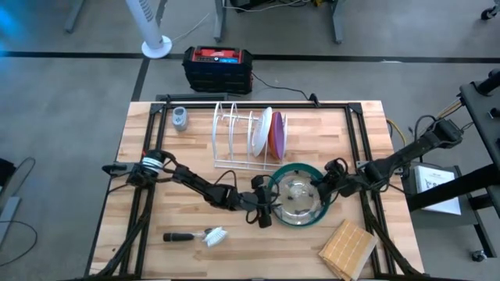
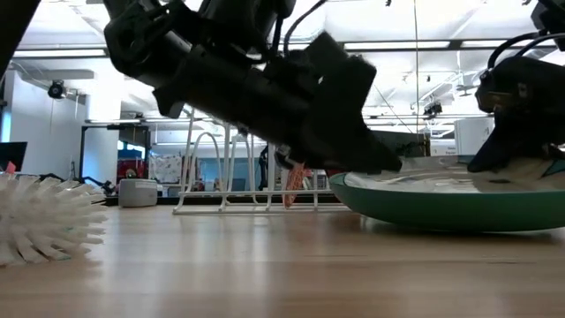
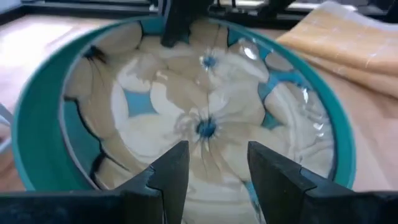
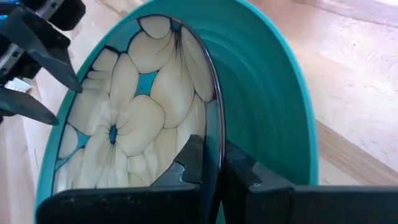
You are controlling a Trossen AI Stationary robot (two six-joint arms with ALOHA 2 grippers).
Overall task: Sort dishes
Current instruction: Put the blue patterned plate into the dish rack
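The large teal-green plate (image 1: 297,195), with a cream and blue flowered plate inside, lies on the table right of centre; in the low view its underside (image 2: 441,225) rests on the wood. My right gripper (image 4: 211,146) is shut on the flowered plate's right rim. My left gripper (image 3: 217,149) stands open at the plate's left side, its fingertips over the flowered plate. Three plates stand on edge in the white wire rack (image 1: 234,136) behind: a pale one, an orange one and a purple one (image 1: 277,133). My right gripper pinches the flowered plate's right rim (image 4: 216,112) between its two fingers, one finger (image 4: 189,162) on the flowered inner face and one (image 4: 242,168) on the underside. It comes from the table's right, slanting down. Whether my left gripper touches the plate, I cannot tell.
A white dish brush (image 1: 205,234) lies near the front left. A folded tan cloth (image 1: 348,248) sits at the front right, close to the plate. A small grey device (image 1: 180,119) stands at the far left. A black and red box (image 1: 217,66) sits beyond the far edge.
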